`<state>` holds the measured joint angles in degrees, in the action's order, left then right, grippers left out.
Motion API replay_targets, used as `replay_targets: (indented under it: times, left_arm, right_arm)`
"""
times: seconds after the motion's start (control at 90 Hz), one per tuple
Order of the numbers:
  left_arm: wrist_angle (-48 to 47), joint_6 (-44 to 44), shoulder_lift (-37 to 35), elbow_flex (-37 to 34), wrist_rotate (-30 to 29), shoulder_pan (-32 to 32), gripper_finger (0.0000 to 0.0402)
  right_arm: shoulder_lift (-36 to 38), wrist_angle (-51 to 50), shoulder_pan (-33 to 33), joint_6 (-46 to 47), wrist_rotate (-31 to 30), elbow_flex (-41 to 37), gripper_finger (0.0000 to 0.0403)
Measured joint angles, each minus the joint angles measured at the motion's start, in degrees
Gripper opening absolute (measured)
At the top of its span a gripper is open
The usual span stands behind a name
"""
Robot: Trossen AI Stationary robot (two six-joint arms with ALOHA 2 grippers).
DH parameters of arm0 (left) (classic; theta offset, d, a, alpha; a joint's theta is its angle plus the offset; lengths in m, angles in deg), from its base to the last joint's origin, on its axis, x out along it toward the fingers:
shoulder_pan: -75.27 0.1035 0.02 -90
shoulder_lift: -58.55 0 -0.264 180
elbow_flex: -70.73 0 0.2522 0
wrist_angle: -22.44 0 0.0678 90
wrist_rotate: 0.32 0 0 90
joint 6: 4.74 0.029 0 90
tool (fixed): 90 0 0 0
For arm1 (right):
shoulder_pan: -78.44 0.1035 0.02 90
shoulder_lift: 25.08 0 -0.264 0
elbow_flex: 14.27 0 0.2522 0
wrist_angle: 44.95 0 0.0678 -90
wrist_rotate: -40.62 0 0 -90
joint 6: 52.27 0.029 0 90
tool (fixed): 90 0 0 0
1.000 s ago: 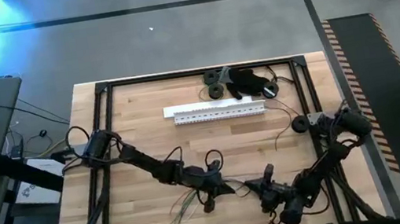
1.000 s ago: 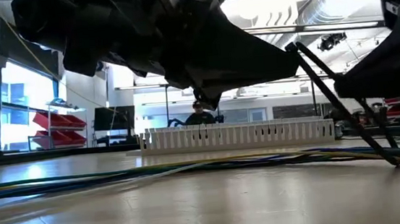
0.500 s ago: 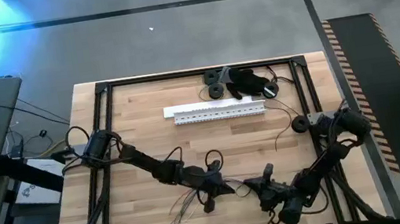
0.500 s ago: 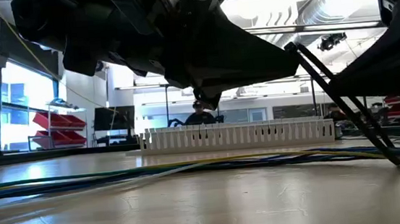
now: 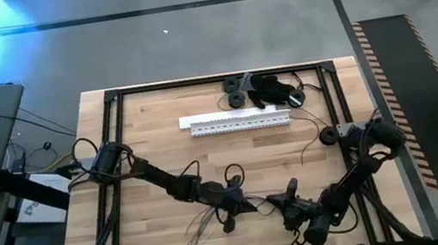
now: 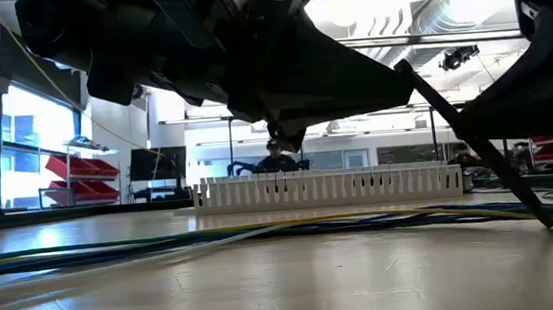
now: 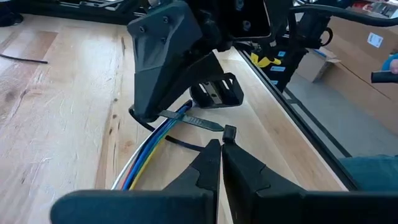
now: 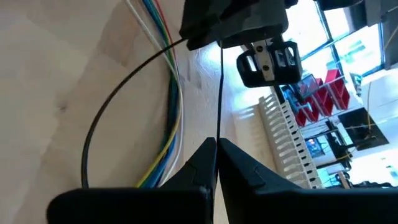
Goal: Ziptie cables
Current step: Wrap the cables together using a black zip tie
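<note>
Your right gripper (image 5: 287, 208) has shifted slightly, drawing the ziptie (image 8: 219, 93) it pinches; left gripper (image 5: 259, 206) pinches the ziptie head beside the cables (image 5: 203, 222), lower centre.

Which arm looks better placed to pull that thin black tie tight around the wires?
Likely the right: the right fingers are shut on the zip tie strap beside the cables, while the left fingers pin its other end.

high overhead; low table-level; 2 wrist close-ups share cables (image 7: 146, 158).
</note>
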<state>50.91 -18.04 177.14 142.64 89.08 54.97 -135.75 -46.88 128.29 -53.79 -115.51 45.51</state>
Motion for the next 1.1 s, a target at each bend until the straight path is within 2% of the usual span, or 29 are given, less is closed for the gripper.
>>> replay_targets:
  times: [0.289, 0.533, 0.922, 1.1]
  left_arm:
    - [0.0, 0.0, 0.0, 0.0, 0.0, 0.0, 0.0000]
    - [0.0, 0.0, 0.0, 0.0, 0.0, 0.0, 0.0000]
    - [0.0, 0.0, 0.0, 0.0, 1.5, 0.0, 0.0000]
    - [0.0, 0.5, 0.0, 0.0, 1.5, 0.0, 0.0000]
  right_arm:
    - [0.0, 0.0, 0.0, -0.1, 0.3, 0.0, 0.0000]
    - [0.0, 0.5, -0.5, -3.6, 0.4, 0.0, 0.0000]
    - [0.0, 6.6, -1.5, -13.6, 1.1, 0.0, 0.0000]
    - [0.0, 6.5, -1.5, -11.7, -1.5, 0.0, 0.0000]
